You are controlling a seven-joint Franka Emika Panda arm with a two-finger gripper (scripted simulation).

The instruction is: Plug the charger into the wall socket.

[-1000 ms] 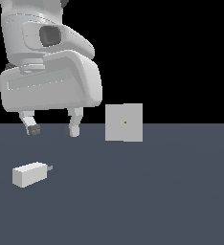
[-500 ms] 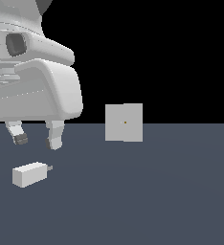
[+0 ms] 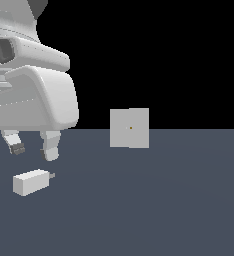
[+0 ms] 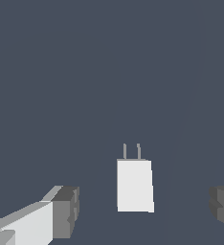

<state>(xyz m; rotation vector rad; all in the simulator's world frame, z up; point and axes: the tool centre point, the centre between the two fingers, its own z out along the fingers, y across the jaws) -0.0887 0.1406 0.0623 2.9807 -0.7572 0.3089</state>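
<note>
Nothing is plugged in yet: the charger (image 3: pixel 31 182) lies on the table (image 3: pixel 164 210), well apart from the wall socket (image 3: pixel 129 128), prongs toward it. The fingers (image 3: pixel 50 146) hang spread and empty just above the charger; grasping, carrying and inserting all remain.

One charger (image 3: pixel 31 182), one wall socket (image 3: pixel 129 128)

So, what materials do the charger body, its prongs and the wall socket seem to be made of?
The charger body looks like matte off-white plastic: flat, even colour without shine. Its prongs look like dull grey metal, being thin, straight and darker than the body. The wall socket looks like a matte light-grey plastic plate, smooth and flat, with a tiny orange dot at its centre. This is a simulator render, so the materials are only a guess.
</note>
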